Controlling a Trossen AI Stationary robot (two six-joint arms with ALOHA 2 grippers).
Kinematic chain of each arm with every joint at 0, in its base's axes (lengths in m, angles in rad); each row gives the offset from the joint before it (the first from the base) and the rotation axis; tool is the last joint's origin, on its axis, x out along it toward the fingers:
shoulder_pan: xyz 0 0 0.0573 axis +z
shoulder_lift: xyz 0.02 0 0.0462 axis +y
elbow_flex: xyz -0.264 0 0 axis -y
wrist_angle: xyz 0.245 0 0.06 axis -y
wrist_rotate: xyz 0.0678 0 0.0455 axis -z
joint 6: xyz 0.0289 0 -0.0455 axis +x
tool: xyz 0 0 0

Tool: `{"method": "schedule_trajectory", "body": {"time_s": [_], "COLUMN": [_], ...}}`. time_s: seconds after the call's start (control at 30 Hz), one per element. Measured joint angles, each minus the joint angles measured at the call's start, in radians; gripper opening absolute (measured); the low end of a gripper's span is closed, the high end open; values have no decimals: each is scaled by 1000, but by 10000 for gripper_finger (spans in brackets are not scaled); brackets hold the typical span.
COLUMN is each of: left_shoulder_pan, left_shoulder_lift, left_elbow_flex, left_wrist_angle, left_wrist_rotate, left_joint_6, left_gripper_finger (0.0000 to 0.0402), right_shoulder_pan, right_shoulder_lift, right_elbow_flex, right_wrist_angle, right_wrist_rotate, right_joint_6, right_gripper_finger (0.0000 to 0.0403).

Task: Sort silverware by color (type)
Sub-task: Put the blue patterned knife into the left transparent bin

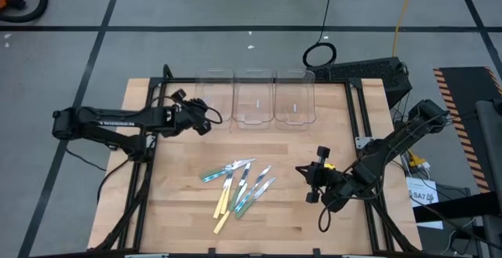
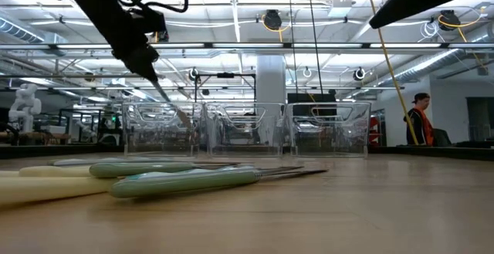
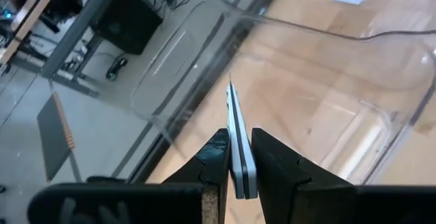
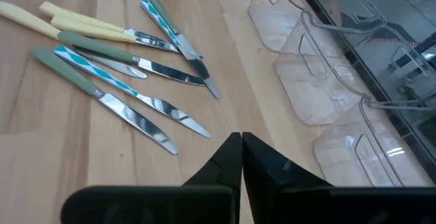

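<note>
I have the left gripper [image 3: 235, 157] clamped on a knife [image 3: 236, 132], carrying it over the leftmost clear bin [image 1: 213, 101], so next I lower and release, while the right gripper [image 4: 240, 149] waits closed near the remaining knives [image 1: 239, 186] mid-table.

The held knife's [image 3: 238, 149] handle is visible between the left tool's [image 3: 237, 159] fingers.

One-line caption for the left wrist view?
Left gripper shut on a slim silvery knife, poised over a clear plastic bin.
</note>
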Motion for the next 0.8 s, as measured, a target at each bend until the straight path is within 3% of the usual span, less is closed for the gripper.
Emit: {"method": "schedule_trajectory", "body": {"time_s": [0.13, 0.53, 0.8], "left_shoulder_pan": [6, 63, 113], "left_shoulder_lift": [3, 14, 63], "left_elbow_flex": [-32, -33, -33], "left_wrist_angle": [92, 109, 146], "left_wrist_rotate": [22, 26, 119], "left_joint_6": [56, 146, 185], "left_gripper_finger": [58, 58, 58], "right_shoulder_pan": [0, 0, 0], "right_shoulder_lift": [0, 0, 0], "right_elbow_flex": [0, 0, 0], "right_wrist_angle": [0, 0, -3], "right_wrist_rotate": [0, 0, 0], "right_joint_6": [-1, -3, -6], "right_gripper_finger": [9, 9, 9]}}
